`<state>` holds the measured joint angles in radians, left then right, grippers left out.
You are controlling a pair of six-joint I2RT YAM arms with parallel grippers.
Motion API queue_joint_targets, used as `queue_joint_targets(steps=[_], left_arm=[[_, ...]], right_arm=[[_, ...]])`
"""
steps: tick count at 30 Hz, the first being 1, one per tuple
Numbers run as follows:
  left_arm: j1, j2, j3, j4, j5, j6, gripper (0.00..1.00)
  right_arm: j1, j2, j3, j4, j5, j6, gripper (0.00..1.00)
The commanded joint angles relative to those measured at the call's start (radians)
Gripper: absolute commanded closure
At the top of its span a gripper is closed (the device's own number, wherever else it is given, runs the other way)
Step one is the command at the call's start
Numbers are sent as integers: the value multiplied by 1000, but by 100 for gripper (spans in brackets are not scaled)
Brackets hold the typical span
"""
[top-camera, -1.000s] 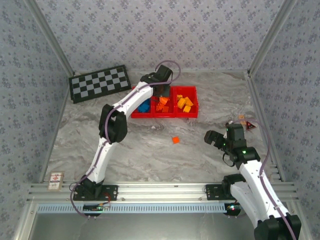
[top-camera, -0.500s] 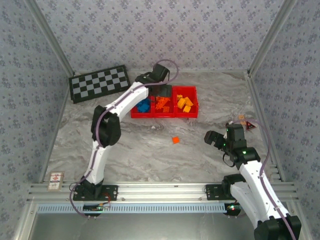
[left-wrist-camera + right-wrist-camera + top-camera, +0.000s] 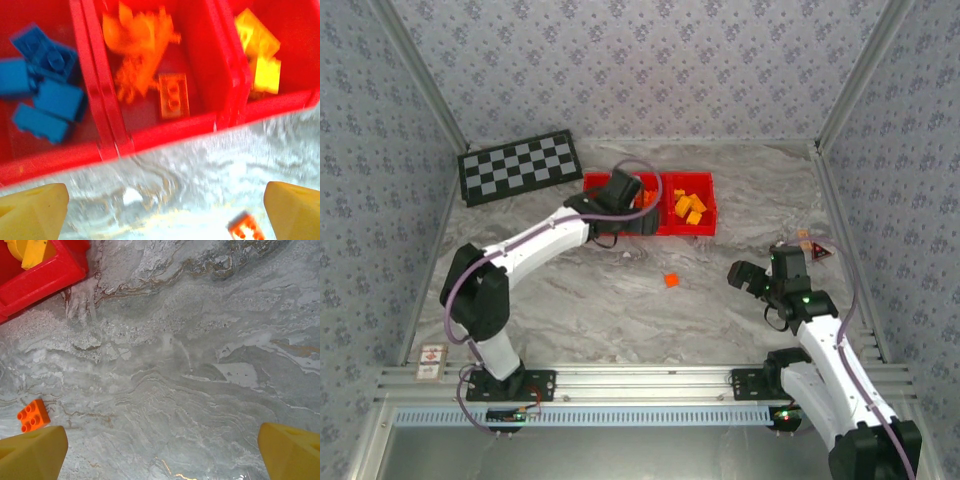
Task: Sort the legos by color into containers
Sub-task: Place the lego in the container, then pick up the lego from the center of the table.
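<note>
Three joined red containers stand at the back middle of the table. In the left wrist view the left bin holds blue legos, the middle one orange legos, and the right one yellow legos. One orange brick lies loose on the table in front of the bins, also visible as the orange brick and the orange brick. My left gripper hangs open and empty over the bins' front wall. My right gripper is open and empty, to the right of the loose brick.
A black-and-white checkered board lies at the back left. A small card sits at the near left edge, and a small triangular item by the right wall. Patterned walls enclose the marble table.
The left arm has drawn back from above the bins toward the near side, its elbow swinging down and left; its gripper now sits over the bins' front wall. The right arm has stayed still.
</note>
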<state>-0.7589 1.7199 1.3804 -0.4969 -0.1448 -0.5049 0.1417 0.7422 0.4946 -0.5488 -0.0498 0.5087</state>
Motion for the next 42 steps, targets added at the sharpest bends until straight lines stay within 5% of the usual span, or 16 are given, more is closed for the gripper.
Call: queue_joint_targets(steps=[1, 6, 26, 42], left_arm=[[-62, -22, -46, -13, -36, -155, 2], [-136, 37, -87, -16, -49, -374, 6], [-331, 249, 61, -138, -177, -599, 0], [-349, 329, 78, -116, -183, -672, 20]], right_arm=[[-1, 14, 15, 29, -19, 9, 0], [5, 27, 19, 41, -34, 20, 0], [0, 5, 28, -3, -70, -17, 0], [-55, -43, -30, 40, -130, -39, 0]])
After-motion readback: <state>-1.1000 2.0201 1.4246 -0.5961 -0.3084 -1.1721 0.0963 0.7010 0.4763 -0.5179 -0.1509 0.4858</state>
